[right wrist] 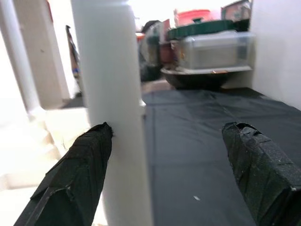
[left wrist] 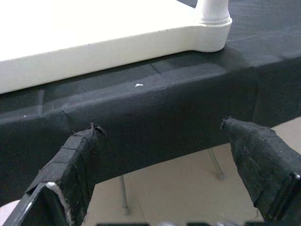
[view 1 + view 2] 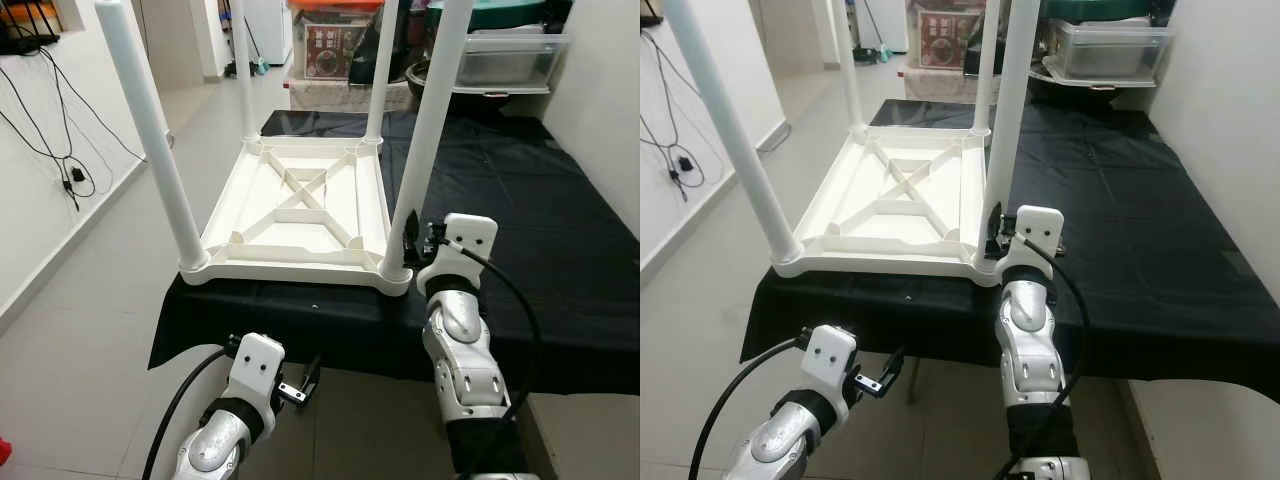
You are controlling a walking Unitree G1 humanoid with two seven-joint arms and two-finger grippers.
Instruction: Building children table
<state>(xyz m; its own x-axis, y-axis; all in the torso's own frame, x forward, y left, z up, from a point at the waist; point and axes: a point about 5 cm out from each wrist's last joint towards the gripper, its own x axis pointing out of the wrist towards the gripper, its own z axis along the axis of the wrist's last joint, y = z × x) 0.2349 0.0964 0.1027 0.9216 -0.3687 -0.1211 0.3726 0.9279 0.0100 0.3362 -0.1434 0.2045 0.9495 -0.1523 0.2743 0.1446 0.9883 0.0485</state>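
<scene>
— Since you've got the head cameras up, where's the table sitting?

— I see the white children's table (image 3: 300, 215) flipped upside down on the black cloth (image 3: 530, 210) that covers a low platform, at the near left part of it. Its top lies flat on the cloth and its four legs stand straight up, so each leg's long axis is vertical. The near right leg (image 3: 425, 130) rises from the corner closest to my right arm.

— What does the right wrist camera add?

— It looks along the right gripper (image 1: 167, 136) and shows that leg (image 1: 115, 108) close up: one black finger (image 1: 77, 169) sits just beside it, apparently touching its side, while the other finger (image 1: 258, 165) is well off over the cloth. So the fingers are spread wide, not clamped. Behind, I can make out a clear plastic box (image 1: 211, 49) and a wall.

— And the arm's pose?

— My right arm (image 3: 460, 350) reaches up and forward from below the platform edge, wrist well above the table's rim.

— Left side?

— The left gripper (image 3: 300, 385) hangs lower, in front of the cloth's draped edge. Its wrist camera shows both fingers (image 2: 77, 160) spread apart, empty, facing the cloth front with the table corner (image 2: 211, 33) above and pale floor (image 2: 174, 188) below.
</scene>
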